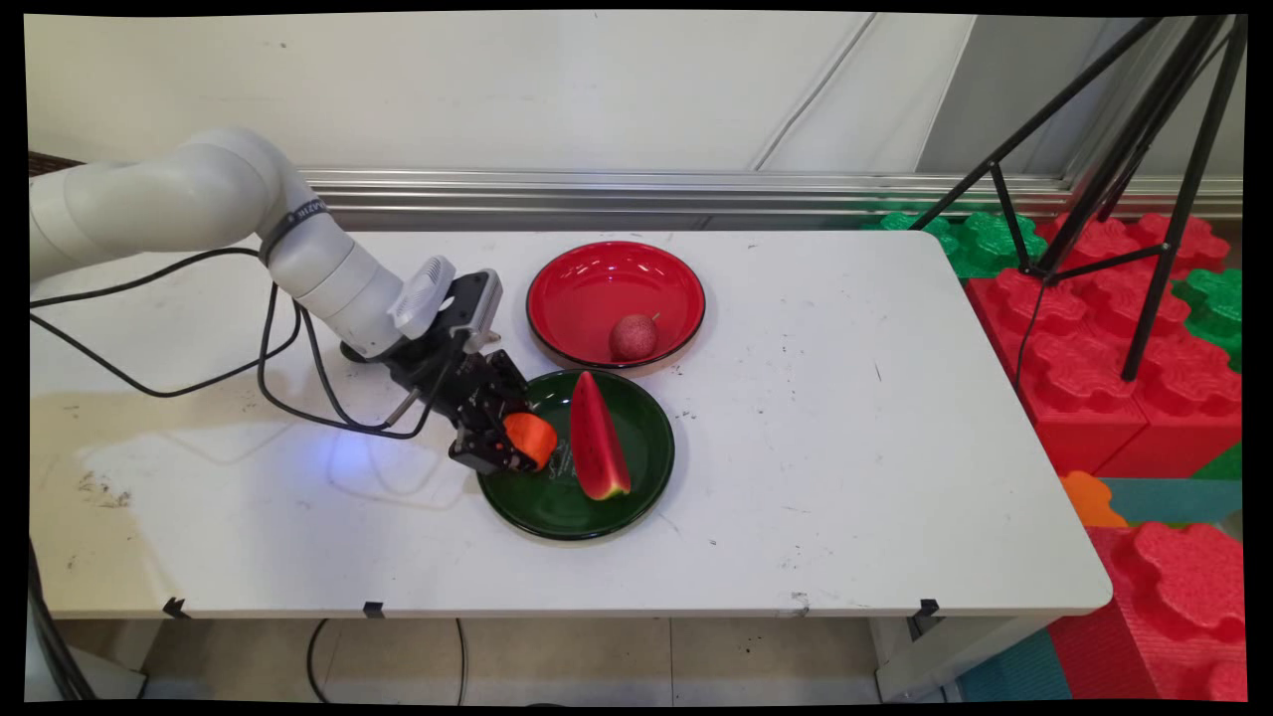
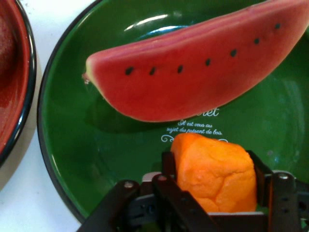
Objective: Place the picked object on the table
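Orange chunk (image 2: 215, 176) — a soft-looking orange piece of toy food — is clamped between the two fingers of the black gripper (image 1: 519, 445), seen over the left part of the green plate (image 1: 646, 467); in the hand view the fingers (image 2: 166, 166) are pressed against its sides. Just beside it, on the same plate, a watermelon slice (image 1: 597, 438) is laid with its red flesh and black seeds showing; white lettering is printed on the plate beneath. Touching the green plate's far rim, a red bowl (image 1: 587, 283) is set on the white table (image 1: 875, 447) — a small reddish round fruit (image 1: 634, 337) is held in it.
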`<state>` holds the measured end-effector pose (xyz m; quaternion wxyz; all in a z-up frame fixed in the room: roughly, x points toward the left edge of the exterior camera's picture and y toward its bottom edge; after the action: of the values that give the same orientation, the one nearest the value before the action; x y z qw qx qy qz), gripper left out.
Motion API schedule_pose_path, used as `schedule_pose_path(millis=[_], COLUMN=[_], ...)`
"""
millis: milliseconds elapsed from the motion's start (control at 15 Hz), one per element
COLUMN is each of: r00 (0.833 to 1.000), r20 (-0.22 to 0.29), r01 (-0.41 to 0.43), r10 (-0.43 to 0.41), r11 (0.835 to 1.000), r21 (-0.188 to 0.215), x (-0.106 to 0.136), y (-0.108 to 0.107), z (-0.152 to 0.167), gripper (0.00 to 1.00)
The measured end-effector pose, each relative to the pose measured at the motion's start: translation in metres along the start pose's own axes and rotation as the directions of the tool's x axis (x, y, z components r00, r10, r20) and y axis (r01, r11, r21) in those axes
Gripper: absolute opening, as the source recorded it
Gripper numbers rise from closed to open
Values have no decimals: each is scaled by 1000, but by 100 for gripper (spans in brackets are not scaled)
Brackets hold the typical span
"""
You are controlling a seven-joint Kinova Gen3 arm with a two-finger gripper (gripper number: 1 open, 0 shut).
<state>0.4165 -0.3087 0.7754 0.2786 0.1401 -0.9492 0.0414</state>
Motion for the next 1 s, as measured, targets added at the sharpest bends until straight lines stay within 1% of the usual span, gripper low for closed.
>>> schedule_pose_path(millis=[467, 1000], r00=[1000, 996], r20=[-24, -71], r01=[1, 49], r10=[-1, -45], r11=[1000, 998], r21=[12, 43], x=[2, 3], y=[2, 9], z=[-23, -73], gripper=[0, 0])
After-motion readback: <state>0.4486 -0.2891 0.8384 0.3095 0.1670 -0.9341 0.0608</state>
